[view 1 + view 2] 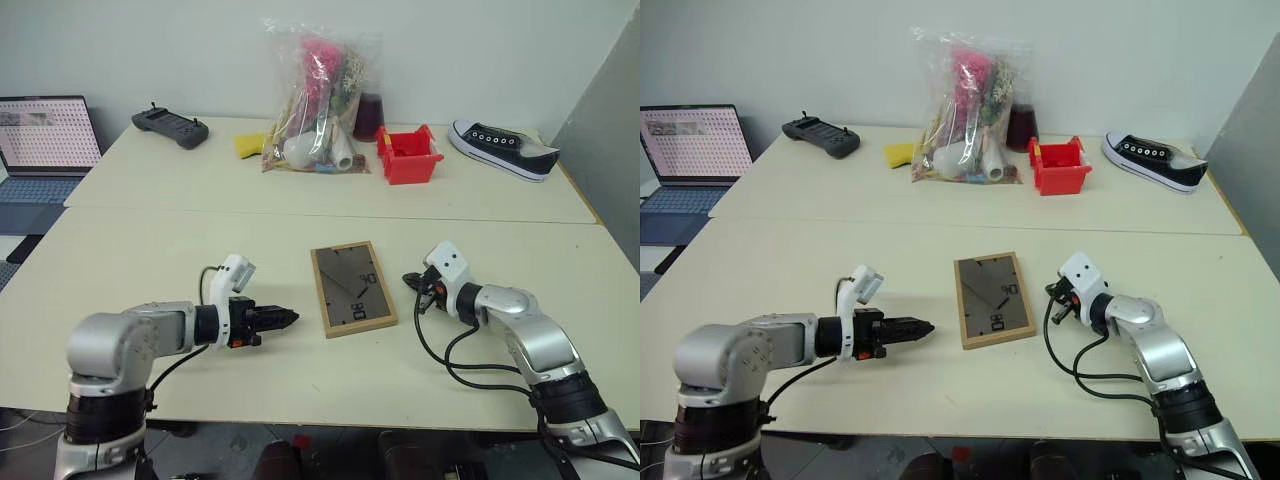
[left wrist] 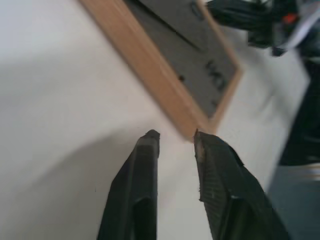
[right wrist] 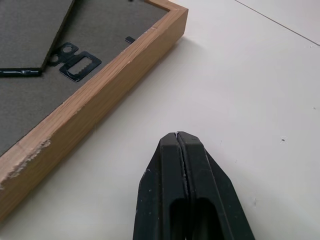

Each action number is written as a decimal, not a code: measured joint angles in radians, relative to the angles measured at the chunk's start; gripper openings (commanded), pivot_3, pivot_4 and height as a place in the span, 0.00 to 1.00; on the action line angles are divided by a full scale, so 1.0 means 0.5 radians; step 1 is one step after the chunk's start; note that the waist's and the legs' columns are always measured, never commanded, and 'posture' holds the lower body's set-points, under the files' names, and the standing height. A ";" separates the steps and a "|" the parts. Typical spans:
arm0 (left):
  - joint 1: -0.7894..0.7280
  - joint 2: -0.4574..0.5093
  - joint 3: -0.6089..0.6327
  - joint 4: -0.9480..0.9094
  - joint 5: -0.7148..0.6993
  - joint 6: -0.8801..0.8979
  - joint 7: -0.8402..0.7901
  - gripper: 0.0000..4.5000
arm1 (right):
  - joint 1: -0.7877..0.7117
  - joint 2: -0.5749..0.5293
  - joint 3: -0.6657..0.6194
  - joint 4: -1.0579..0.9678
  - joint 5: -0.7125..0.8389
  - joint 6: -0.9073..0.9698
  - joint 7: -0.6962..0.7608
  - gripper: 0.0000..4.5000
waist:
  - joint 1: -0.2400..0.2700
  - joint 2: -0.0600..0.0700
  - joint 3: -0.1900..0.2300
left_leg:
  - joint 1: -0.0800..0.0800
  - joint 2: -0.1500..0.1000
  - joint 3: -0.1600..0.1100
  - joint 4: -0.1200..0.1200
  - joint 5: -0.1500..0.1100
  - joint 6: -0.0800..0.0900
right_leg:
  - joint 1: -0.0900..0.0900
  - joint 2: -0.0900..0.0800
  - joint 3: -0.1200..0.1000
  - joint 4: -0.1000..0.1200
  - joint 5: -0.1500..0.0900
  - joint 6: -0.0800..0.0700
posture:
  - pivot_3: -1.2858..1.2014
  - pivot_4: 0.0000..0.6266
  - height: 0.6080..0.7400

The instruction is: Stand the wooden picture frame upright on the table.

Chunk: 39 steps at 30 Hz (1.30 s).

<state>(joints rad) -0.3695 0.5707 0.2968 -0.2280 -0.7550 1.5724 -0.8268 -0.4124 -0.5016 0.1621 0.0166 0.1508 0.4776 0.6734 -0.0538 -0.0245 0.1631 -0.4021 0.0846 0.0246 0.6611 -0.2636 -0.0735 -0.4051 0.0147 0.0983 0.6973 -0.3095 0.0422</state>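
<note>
No readable writing shows on the wooden picture frame (image 1: 353, 288), lying face down on the cream counter (image 1: 150, 255). At its nine o'clock the left tool (image 1: 288, 318) is slightly parted and empty; at three o'clock the right tool (image 1: 412, 281) is closed, empty.

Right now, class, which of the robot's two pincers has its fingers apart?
The left pincer, on the left side of the wooden picture frame: a gap shows between its fingers. The right pincer has its fingers pressed together.
</note>
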 measured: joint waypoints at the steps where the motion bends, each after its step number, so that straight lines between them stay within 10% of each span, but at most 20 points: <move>1: 0.001 0.002 0.029 0.078 -0.141 0.040 0.052 0.49 | -0.005 0.004 0.000 0.035 -0.011 -0.033 0.013 0.00 | -0.001 0.000 0.000 | 0.000 0.000 0.000 0.000 0.000 0.000 | 0.000 0.000 0.000 0.000 0.000 0.000 | 0.52 0.24 1.00; 11: 0.067 -0.331 0.142 0.412 -0.840 0.072 0.778 0.99 | 0.014 0.196 0.098 -0.024 -0.025 -0.065 0.043 0.00 | 0.004 0.000 0.000 | 0.001 0.001 -0.001 0.001 0.000 -0.001 | 0.001 -0.002 0.000 0.002 0.000 0.000 | 0.52 0.24 1.00; 23: 0.094 -0.548 0.174 0.437 -0.795 0.006 0.933 1.00 | 0.029 0.392 0.202 -0.122 -0.029 0.042 -0.031 0.00 | 0.020 0.004 -0.007 | 0.004 -0.003 -0.001 0.002 0.001 -0.001 | 0.005 -0.005 0.000 0.001 0.000 0.000 | 0.52 0.24 1.00; 39: 0.067 -0.573 0.261 0.474 -0.782 0.039 0.989 0.30 | 0.089 0.213 0.076 -0.119 -0.069 0.058 -0.084 0.00 | 0.040 0.003 -0.007 | 0.001 -0.003 0.000 0.001 0.000 -0.001 | 0.002 -0.004 0.000 0.000 0.000 0.000 | 0.52 0.24 1.00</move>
<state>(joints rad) -0.3358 0.2839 0.4271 0.0092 -1.1460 1.5918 -0.3322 -0.3677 -0.3949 0.2000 -0.0428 0.1161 0.5064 0.6316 -0.0340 -0.0230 0.1598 -0.4015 0.0830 0.0244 0.6615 -0.2634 -0.0740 -0.4041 0.0126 0.0984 0.6972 -0.3094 0.0423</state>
